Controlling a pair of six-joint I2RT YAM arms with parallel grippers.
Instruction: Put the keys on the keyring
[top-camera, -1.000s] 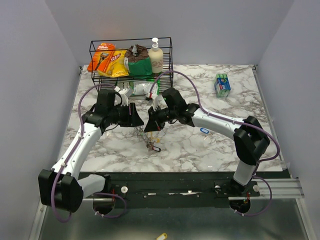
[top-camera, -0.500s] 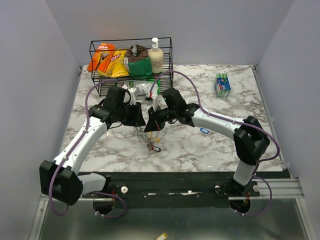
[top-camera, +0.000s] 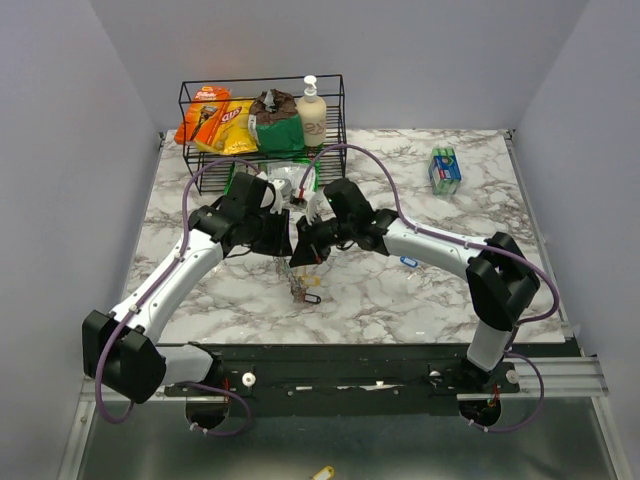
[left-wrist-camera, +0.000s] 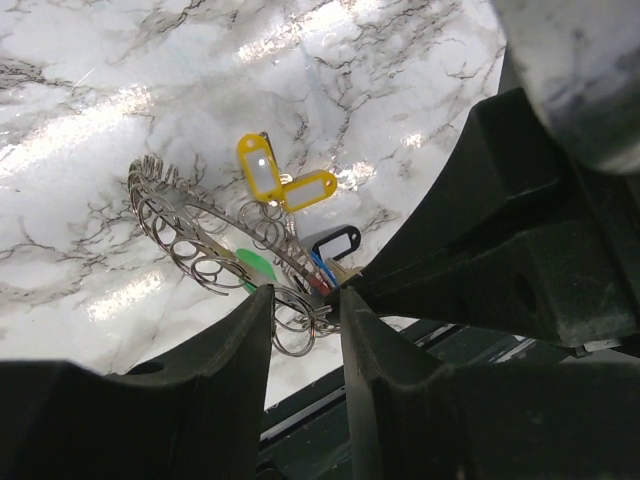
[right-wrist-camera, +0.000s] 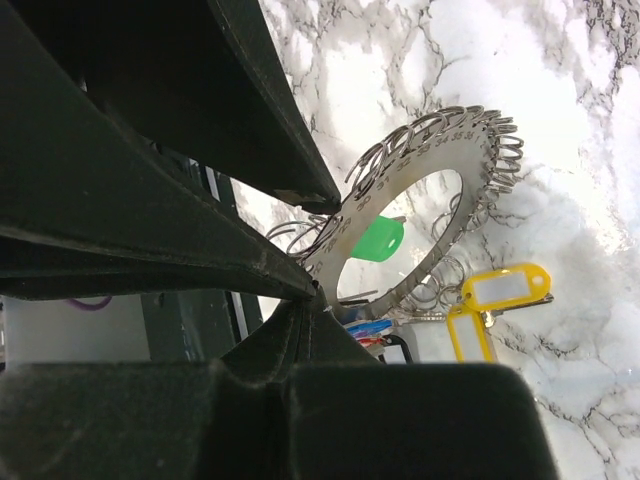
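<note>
My right gripper (top-camera: 305, 252) is shut on the rim of the keyring (right-wrist-camera: 470, 150), a flat silvery ring edged with several small split rings, and holds it above the marble table (top-camera: 420, 300). The keys hang from it: a green tag (right-wrist-camera: 378, 240), two yellow tags (right-wrist-camera: 505, 285), and a black tag (left-wrist-camera: 333, 243) beside blue and red ones. In the top view they dangle as a bunch (top-camera: 305, 292). My left gripper (left-wrist-camera: 305, 300) is right against the right one, jaws open a narrow way. Small split rings at the keyring's (left-wrist-camera: 190, 225) edge lie at its fingertips (left-wrist-camera: 240, 330).
A black wire rack (top-camera: 262, 120) at the back holds snack bags and a soap bottle (top-camera: 311, 112). A white packet (top-camera: 285, 180) lies in front of it. A blue-green box (top-camera: 444, 170) stands at the back right. A small blue item (top-camera: 408, 262) lies by the right forearm.
My left arm has swung right and in toward the right gripper, and its jaws have narrowed. The right arm and the keyring have stayed put.
</note>
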